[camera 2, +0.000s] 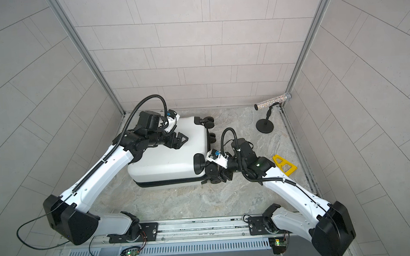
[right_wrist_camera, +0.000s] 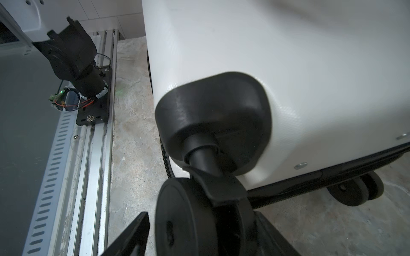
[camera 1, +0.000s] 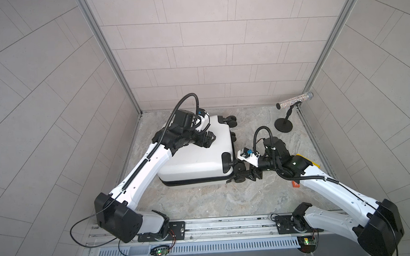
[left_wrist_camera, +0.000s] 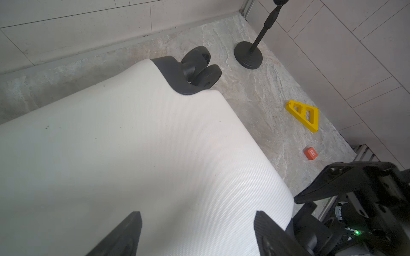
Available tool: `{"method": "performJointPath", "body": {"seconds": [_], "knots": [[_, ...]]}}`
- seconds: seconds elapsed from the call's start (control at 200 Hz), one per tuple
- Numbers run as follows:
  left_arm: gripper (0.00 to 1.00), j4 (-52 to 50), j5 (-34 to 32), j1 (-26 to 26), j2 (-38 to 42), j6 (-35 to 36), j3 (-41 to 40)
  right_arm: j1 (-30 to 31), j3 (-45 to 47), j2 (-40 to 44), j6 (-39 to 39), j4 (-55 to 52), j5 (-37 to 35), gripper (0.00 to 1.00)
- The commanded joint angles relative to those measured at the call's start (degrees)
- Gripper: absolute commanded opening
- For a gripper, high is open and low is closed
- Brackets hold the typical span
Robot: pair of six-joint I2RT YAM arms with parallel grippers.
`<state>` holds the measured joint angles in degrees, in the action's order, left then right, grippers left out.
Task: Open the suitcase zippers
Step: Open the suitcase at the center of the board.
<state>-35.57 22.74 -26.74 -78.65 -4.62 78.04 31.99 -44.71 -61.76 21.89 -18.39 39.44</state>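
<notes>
Straddling a black spinner wheel, my right end effector, spread like the left end effector, could snag the white hard-shell suitcase.

You have open table along the near side of the suitcase, where the zippers face the rail, so a gripper can pass freely there. The wheel end is crowded. The right gripper has its jaws spread around a corner wheel, with more wheels just beyond. Behind that arm, a yellow piece and an orange block lie on the table. A microphone stand fills the far corner. The left gripper, jaws apart, hangs over the bare top shell. The left arm crosses the suitcase's other end, near the wall.
</notes>
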Motion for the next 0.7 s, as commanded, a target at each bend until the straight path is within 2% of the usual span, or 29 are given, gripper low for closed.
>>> {"method": "performJointPath", "body": {"seconds": [0.0,0.05,0.135,0.23,0.27,0.405,0.455,0.551,0.696], "knots": [[0.85,2.5,1.9,0.3,1.5,-1.4,-1.0,1.0,-1.6,-1.9,2.2,1.3,-2.9,0.71],[0.85,2.9,2.1,0.4,1.8,-1.4,-1.4,1.1,-1.9,-2.8,2.1,2.0,-2.1,0.68],[0.85,3.3,2.1,0.3,2.2,-1.4,-1.8,1.1,-2.0,-3.4,0.9,3.6,-1.1,0.58],[0.85,3.1,1.9,0.4,2.4,-1.0,-1.7,1.0,-1.9,-2.9,-0.6,5.4,-2.0,0.32],[0.85,3.0,1.7,0.3,2.7,-0.7,-1.7,1.0,-1.8,-2.4,-1.8,6.0,-3.0,0.23],[0.85,1.3,2.1,0.4,3.7,2.4,-0.4,0.3,-2.2,0.6,-6.3,9.3,-4.4,0.11],[0.85,0.3,2.0,0.3,4.3,4.3,0.3,-0.4,-3.1,1.5,-9.9,11.0,-4.9,0.0],[0.85,-2.2,1.4,0.3,5.9,9.6,1.9,-2.8,-8.8,1.2,-18.4,11.3,-7.2,0.0],[0.83,-3.8,-0.2,0.3,10.1,18.1,2.1,-5.9,-17.7,-1.4,-24.5,11.1,-6.2,0.0]]}}
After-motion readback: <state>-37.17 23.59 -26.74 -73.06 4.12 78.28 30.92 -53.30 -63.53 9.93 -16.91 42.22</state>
